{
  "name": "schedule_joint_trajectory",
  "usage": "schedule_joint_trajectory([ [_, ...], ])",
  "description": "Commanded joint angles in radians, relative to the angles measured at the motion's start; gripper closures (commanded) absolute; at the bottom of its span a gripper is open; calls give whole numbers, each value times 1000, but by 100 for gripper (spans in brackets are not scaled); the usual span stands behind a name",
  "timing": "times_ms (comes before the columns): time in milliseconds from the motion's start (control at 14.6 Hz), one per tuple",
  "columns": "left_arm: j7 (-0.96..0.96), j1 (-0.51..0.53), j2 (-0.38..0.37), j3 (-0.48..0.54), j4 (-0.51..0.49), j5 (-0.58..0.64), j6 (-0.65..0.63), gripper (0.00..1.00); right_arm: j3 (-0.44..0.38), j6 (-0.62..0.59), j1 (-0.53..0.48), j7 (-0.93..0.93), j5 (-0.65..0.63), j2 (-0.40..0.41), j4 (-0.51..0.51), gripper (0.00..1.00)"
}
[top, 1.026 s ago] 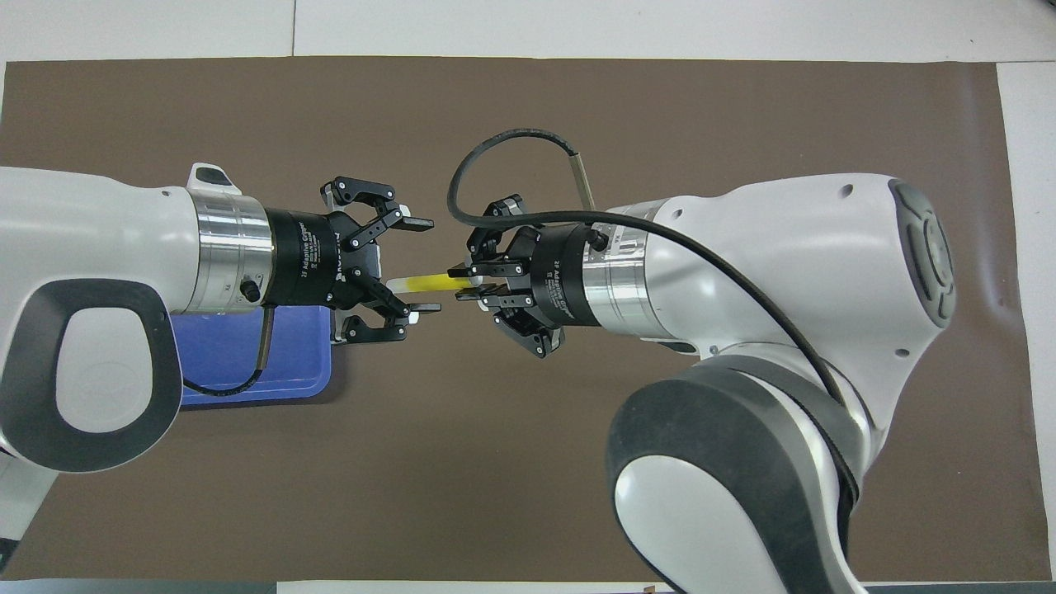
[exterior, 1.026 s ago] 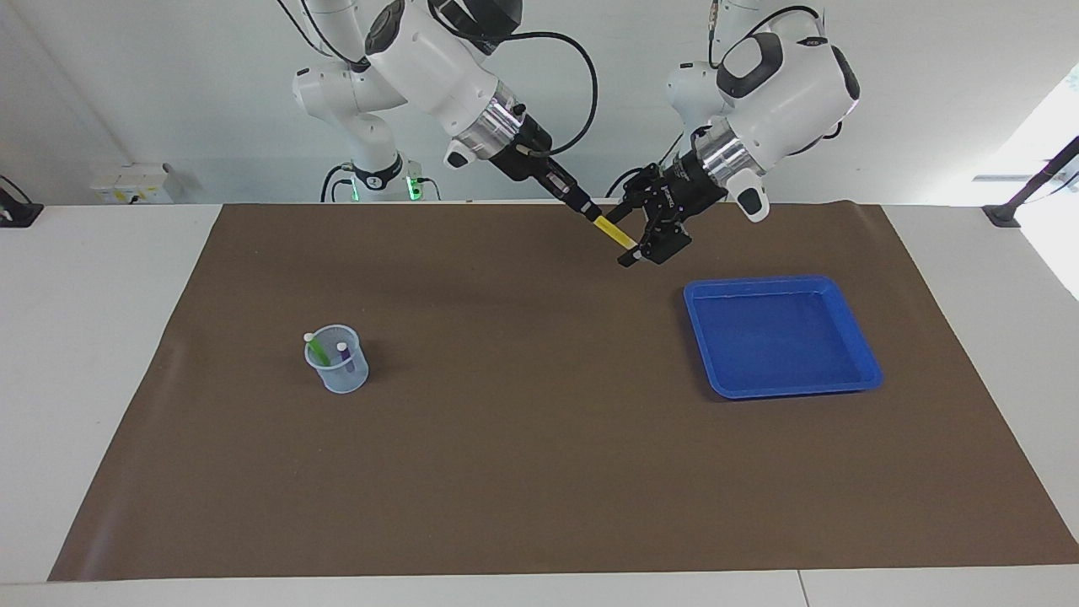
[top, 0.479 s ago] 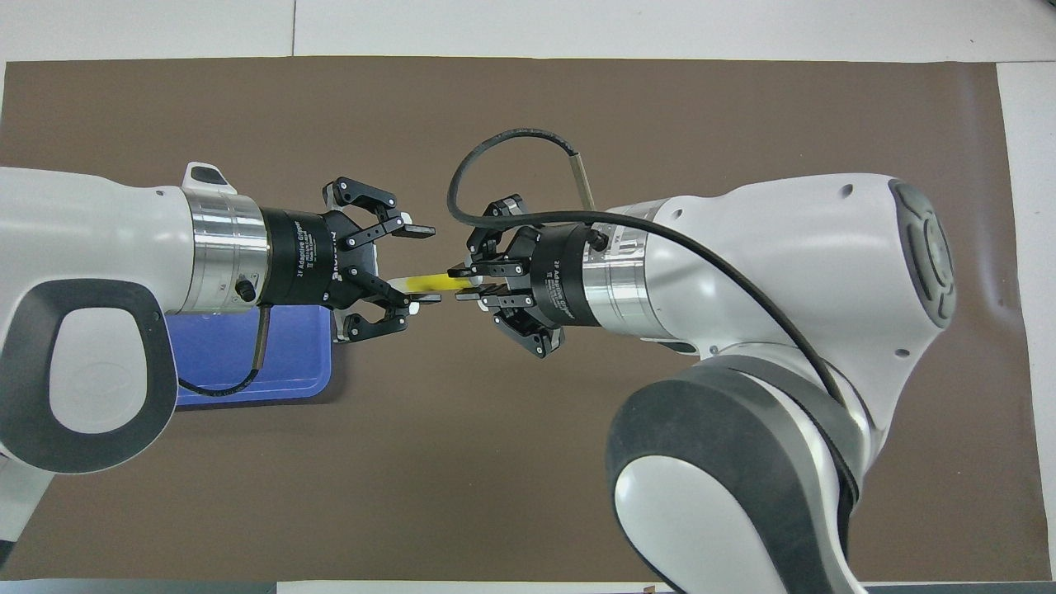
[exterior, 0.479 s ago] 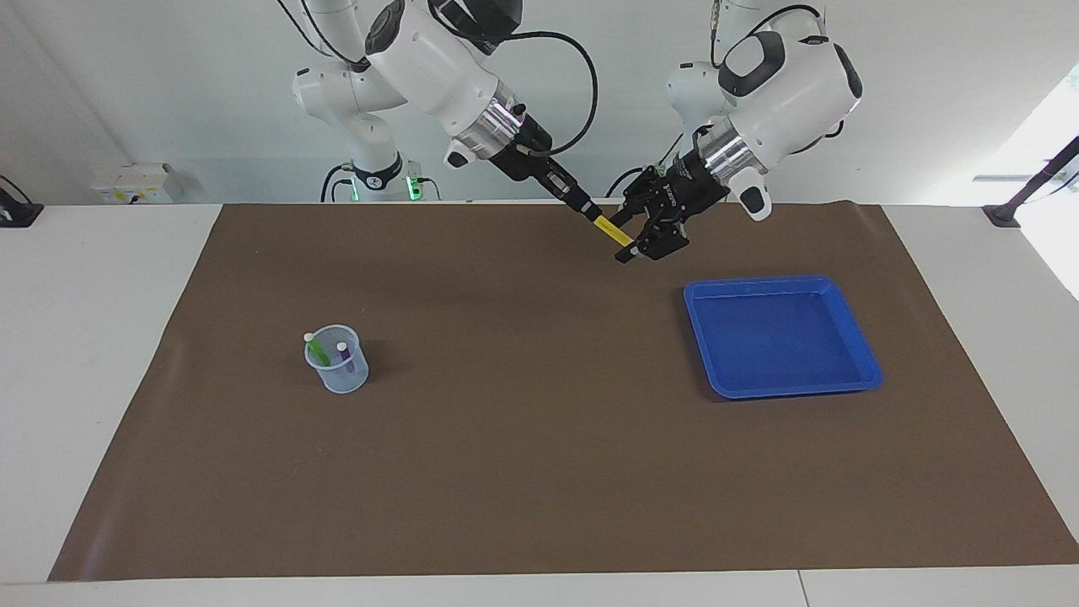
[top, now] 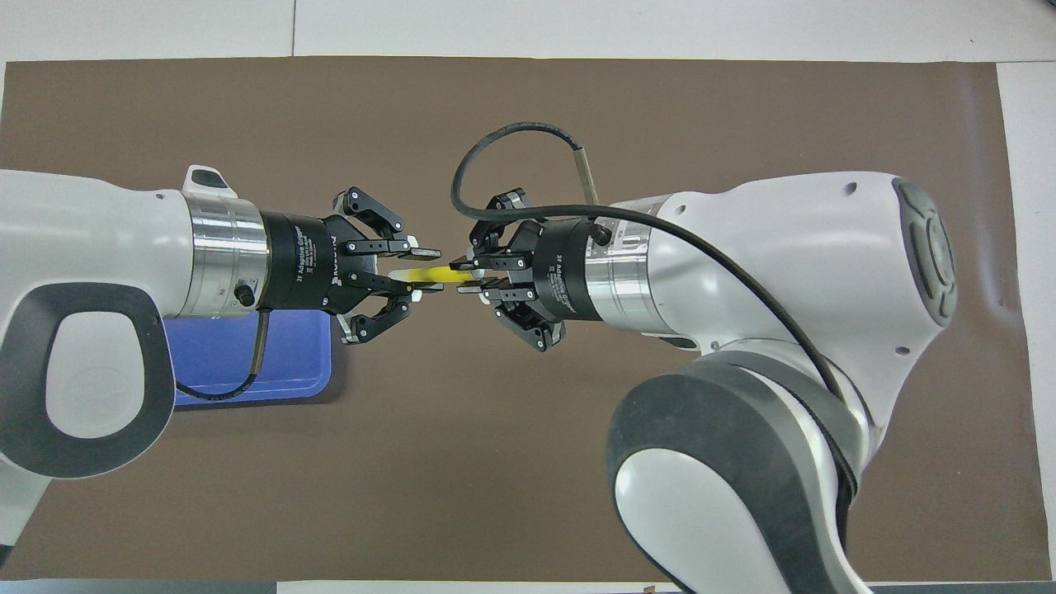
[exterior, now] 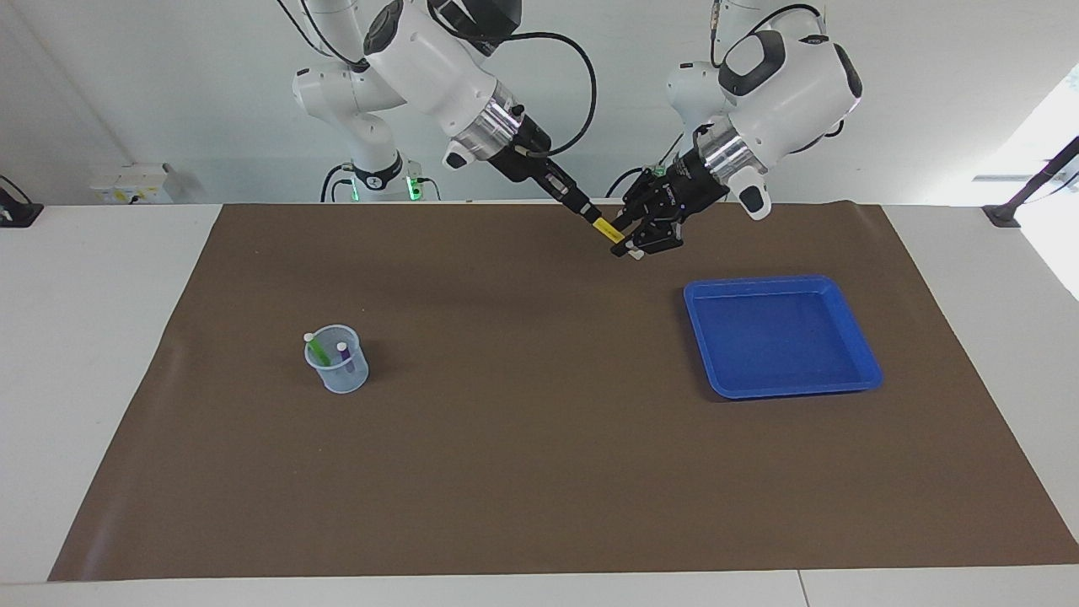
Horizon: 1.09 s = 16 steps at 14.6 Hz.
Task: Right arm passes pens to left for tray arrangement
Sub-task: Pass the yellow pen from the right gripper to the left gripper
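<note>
One tool is clamped on the yellow pen (top: 435, 276) mid-handover — the right tool, with the left still closing around it; release by the right is called for once the left grips.

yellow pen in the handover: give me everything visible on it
The short yellow marker pen has a bright yellow barrel and a pale whitish end, plastic by the look. It hangs in the air over the brown mat, tilted with the whitish end lower in the facing view. The right gripper is shut on its yellow end; the left gripper's fingers are still closing around its pale end, not yet gripping it. No cap seam or markings can be made out.
</note>
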Motion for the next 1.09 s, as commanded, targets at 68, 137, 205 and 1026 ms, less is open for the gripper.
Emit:
schedule_joint_trajectory([
  [68,40,-2,-26,11,-31,-22,16,100,6,-12,0,4,-10,3,8,100],
  [137,40,-2,-26,9,-31,-22,19,100,6,-12,0,4,-10,3,8,100],
  [205,40,-2,-26,9,-31,-22,20,100,6,-12,2,4,-12,3,8,100],
  [1026,59,21,-25,12,-30,-21,39,100,-1,-37,-29,-33,-167,-3,0,6],
])
